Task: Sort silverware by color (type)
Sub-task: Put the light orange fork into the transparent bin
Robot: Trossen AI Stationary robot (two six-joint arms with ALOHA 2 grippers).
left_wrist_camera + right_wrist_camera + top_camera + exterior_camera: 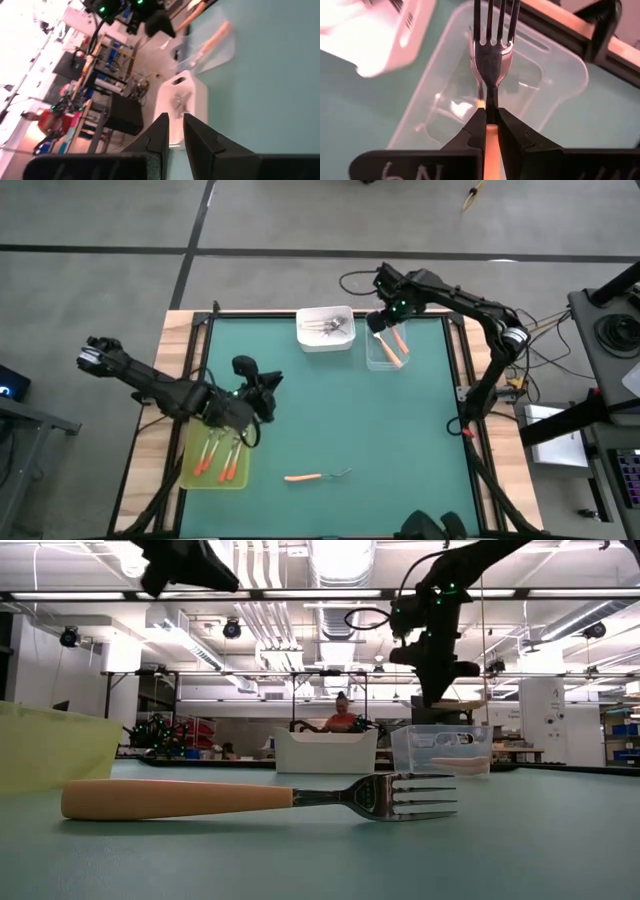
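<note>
My right gripper [383, 325] hangs over the clear tray [385, 352] at the far right, shut on a light orange fork [491, 55]. Another light orange fork [462, 765] lies in that tray. One more light orange fork [315, 476] lies flat on the mat near the front edge. My left gripper [268, 385] hovers above the far end of the yellow-green tray [215, 455]. Its fingers [161, 131] are nearly together with nothing between them. That tray holds several red-orange forks [225, 465]. White-handled forks lie in the white tray [325, 328]. My right gripper pinches the fork between its two fingers where the metal neck meets the orange handle [490, 106]. It comes steeply from above. The fork lies across the fingers: the tines [492, 20] reach out to one side and the handle to the other. It hangs clear above the clear tray.
The green mat [400, 430] lies open between the trays and the lone fork. Wooden borders and black rails frame the table. Beyond the far edge there are benches, cables and a seated person [343, 715].
</note>
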